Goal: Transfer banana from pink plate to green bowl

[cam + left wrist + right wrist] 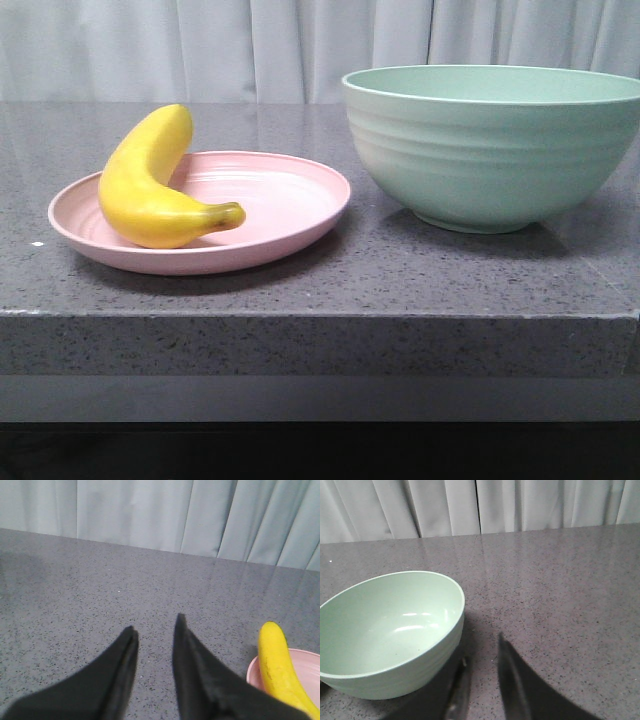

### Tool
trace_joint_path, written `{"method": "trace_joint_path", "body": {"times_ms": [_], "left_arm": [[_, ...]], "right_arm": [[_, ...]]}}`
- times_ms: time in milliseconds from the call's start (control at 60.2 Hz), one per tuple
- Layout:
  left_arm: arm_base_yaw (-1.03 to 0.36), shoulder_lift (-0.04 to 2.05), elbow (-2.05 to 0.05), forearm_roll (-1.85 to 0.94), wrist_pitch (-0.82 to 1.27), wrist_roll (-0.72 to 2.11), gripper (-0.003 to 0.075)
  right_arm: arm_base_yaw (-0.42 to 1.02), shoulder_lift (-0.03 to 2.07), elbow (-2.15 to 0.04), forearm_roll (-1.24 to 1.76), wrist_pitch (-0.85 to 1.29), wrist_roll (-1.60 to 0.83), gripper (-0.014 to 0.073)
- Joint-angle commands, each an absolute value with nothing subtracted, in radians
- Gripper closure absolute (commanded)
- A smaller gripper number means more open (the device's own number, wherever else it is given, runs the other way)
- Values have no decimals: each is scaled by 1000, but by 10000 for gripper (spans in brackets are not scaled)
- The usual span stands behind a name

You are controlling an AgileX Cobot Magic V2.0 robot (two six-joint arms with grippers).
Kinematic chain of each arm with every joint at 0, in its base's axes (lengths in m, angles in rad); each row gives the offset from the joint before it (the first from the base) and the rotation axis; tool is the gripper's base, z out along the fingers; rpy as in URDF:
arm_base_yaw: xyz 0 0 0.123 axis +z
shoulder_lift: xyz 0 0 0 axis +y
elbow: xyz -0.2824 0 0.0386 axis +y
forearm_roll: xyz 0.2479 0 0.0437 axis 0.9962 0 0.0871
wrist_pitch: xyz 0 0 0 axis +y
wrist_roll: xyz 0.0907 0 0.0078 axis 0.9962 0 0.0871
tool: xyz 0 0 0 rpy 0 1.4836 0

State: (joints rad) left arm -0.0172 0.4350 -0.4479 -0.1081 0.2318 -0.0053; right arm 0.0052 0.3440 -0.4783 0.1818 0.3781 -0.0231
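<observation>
The yellow banana (150, 185) lies on the left side of the pink plate (290, 205), its dark stem tip pointing right. The empty green bowl (490, 140) stands to the right of the plate. No gripper shows in the front view. In the left wrist view my left gripper (155, 622) is open and empty over bare counter, with the banana (275, 660) and the plate's rim (252, 669) off to one side. In the right wrist view my right gripper (482, 650) is open and empty beside the green bowl (385, 630).
Plate and bowl sit on a speckled grey stone counter (400, 270) whose front edge runs across the front view. A pale curtain (300, 45) hangs behind the counter.
</observation>
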Motion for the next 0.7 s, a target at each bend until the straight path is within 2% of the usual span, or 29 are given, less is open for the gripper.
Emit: {"method": "trace_joint_path", "body": {"times_ms": [0,66,133,283,499,682], "left_arm": [[-16,448,-484,-118,161,-16,238],[-16,451,-484,-129,161,-16,155],[-16,459,-486,-168,179,-16,153],[-60,532,-562,-191,370,0,155],[-250,789,-777,-310,648,47,156],[-376,1023,-886,-352,658,35,156]], "right_arm": [[3,360,-512,187,287,-22,113],[3,362,-501,187,273,-22,1],[3,362,-498,189,272,-22,-45],[3,362,-498,192,271,-22,-38],[3,362,-498,192,269,-22,-37],[3,362,-498,192,270,-22,-37]]}}
